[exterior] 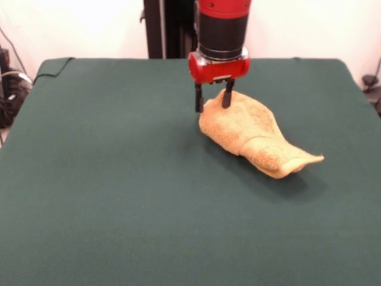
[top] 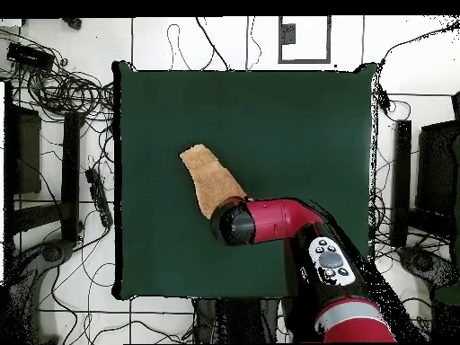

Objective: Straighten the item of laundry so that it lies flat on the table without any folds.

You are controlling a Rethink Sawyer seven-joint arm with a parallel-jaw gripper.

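The golden-orange towel (exterior: pixel 253 138) lies bunched and folded over itself on the dark green table (exterior: pixel 119 179), right of centre towards the far side. Its near-right end curls up off the cloth. My gripper (exterior: pixel 213 99) stands upright over the towel's far-left end, open. One black finger is beside the towel's edge. The other finger touches a raised peak of the cloth. In the overhead view the towel (top: pixel 211 180) runs diagonally and the red arm (top: pixel 269 220) covers its lower end and hides the gripper. No white tag shows.
The robot's black pedestal (exterior: pixel 164 27) stands behind the table's far edge. Cables and equipment (top: pixel 63 90) lie on the floor round the table. A corner of the cloth cover (exterior: pixel 56 64) is rumpled at the far left.
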